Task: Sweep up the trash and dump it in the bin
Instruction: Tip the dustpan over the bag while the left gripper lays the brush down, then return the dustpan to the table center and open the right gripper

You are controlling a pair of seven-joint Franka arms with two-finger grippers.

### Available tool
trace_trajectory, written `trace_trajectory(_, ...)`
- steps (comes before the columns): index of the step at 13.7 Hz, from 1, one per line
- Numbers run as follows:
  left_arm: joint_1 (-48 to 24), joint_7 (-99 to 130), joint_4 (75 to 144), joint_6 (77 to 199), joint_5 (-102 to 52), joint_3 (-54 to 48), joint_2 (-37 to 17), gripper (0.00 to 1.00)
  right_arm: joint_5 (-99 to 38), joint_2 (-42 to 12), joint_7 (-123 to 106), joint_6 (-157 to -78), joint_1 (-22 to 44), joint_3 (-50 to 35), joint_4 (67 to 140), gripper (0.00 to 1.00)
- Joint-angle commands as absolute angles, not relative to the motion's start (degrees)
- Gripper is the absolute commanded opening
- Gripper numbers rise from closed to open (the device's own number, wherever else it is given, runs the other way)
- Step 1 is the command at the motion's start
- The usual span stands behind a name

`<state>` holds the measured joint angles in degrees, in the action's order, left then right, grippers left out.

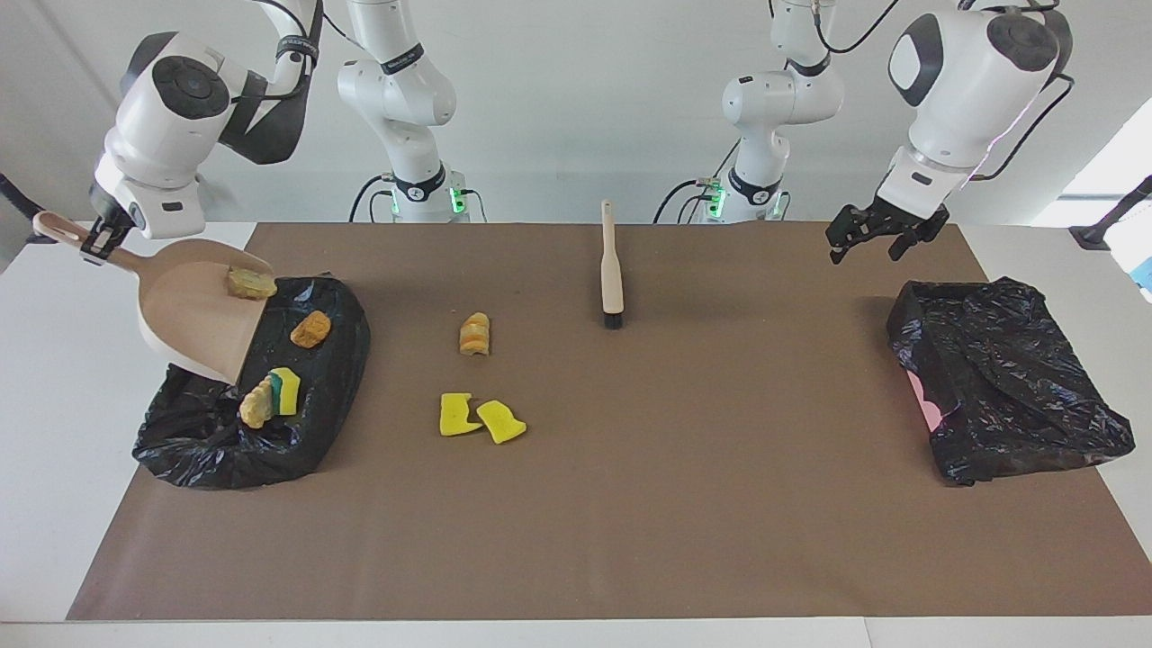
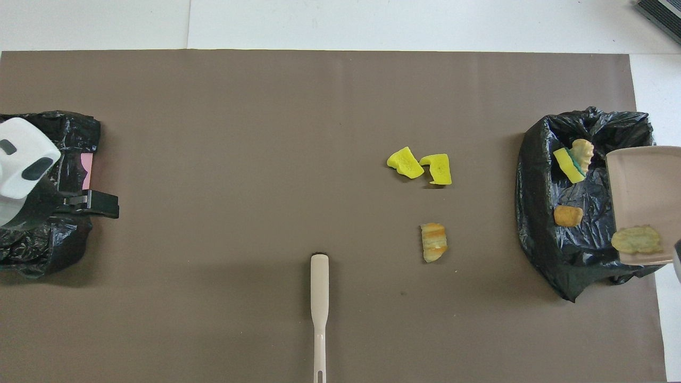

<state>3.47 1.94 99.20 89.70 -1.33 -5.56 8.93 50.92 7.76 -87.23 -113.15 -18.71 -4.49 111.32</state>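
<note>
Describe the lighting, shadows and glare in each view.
Facing view: even, soft light; a bright window patch at the left arm's end; faint shadow beside the brush; glossy highlights on the bin liner under the dustpan. Overhead view: flat light, soft shadows beside the yellow sponge pieces; the spare black bag glints.

I am seeing a crumpled black bag [image 1: 1008,378] lying on the brown mat [image 1: 630,504], low down beside my left gripper [image 1: 877,238]. Something pink [image 1: 922,396] is showing at its edge. The mat is covering a white table [image 1: 36,450].
</note>
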Motion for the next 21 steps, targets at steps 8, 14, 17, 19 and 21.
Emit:
trace_trajectory(8, 3.25, -0.35, 94.33, 91.15, 0.53, -5.89, 4.59, 1.00, 30.44, 7.56, -87.89, -113.21, -15.39, -5.45, 109.69, 0.00)
trace_trajectory(14, 0.62, -0.88, 87.00, 87.35, 2.29, -7.03, 0.26, 1.00, 17.68, 5.63, -76.25, -111.71, -7.32, -5.45, 111.09, 0.00)
trace_trajectory(17, -0.96, -0.53, 87.72, 90.70, 2.29, -7.03, 0.44, 1.00, 13.12, 2.03, -62.36, -111.97, -3.09, -5.36, 110.92, 0.00)
trace_trajectory(19, -0.79, 0.61, 87.37, 91.66, 2.11, -7.03, 1.23, 1.00, 8.64, -0.86, -52.09, -112.06, -1.68, -5.45, 110.57, 0.00)
trace_trajectory(21, -0.09, 2.89, 87.36, 93.51, 1.93, -6.94, 1.41, 1.00, 6.33, -3.33, -41.97, -113.11, 1.83, -5.45, 110.22, 0.00)
